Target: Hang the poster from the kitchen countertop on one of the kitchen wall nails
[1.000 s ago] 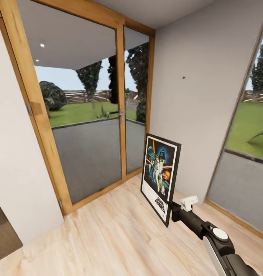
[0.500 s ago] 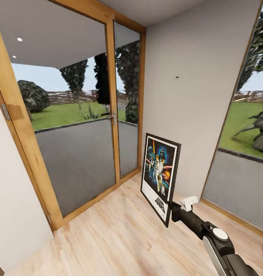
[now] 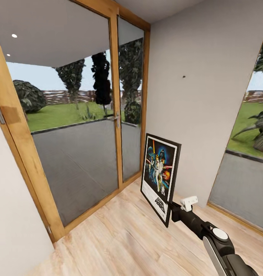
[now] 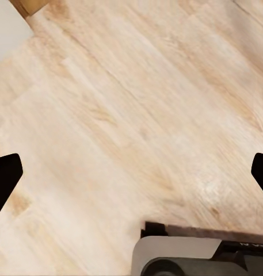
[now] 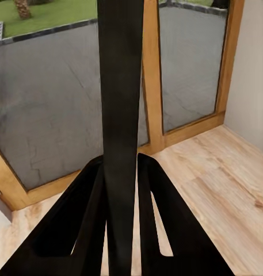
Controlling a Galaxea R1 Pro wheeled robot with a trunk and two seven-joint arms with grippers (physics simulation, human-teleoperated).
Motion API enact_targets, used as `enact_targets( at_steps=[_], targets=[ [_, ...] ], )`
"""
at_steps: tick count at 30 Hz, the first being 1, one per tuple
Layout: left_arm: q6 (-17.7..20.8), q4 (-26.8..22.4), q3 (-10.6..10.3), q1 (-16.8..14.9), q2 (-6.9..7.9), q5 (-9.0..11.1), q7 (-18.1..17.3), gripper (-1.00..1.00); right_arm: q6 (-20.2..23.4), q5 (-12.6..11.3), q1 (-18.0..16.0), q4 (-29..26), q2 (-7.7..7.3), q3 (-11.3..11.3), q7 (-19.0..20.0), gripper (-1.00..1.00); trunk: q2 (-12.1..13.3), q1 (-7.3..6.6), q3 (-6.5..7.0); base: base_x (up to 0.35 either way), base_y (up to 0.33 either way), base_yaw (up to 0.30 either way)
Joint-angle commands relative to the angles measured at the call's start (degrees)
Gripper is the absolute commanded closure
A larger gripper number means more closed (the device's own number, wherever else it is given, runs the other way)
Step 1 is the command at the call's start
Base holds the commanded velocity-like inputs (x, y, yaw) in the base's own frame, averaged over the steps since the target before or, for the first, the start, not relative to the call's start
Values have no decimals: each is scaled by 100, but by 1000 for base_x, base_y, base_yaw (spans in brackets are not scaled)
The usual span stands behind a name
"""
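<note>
Only your view has swung; the poster (image 3: 160,177) rides upright in your right gripper (image 3: 170,209), clamped on its lower corner. Stiff, light, it'll lever: steady it toward the nail (image 3: 184,76).

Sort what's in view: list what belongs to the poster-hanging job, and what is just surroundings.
Job:
- poster, upright, clamped at its lower edge
- right gripper, shut on the poster
- wall nail, on the pale wall above the poster

Surroundings:
- glass doors with wooden frames
- wooden floor
- left gripper, open over the floor
</note>
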Motion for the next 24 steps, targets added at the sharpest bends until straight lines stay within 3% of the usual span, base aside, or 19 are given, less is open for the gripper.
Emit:
enact_targets(
  at_steps=[1,18,24],
  targets=[
    [-12,-3,1,5,0,0,4,-100,50,-75,-2,-5,-3,3,10,100,-2,5,0,246,253,-190],
    [-12,-3,8,3,0,0,0,-100,52,-76,-2,-5,-3,5,11,100,-2,5,37,246,253,-284],
    [-12,-3,8,2,0,0,2,-100,46,-80,-2,-5,-3,3,11,100,-2,5,43,246,253,-131]
  ],
)
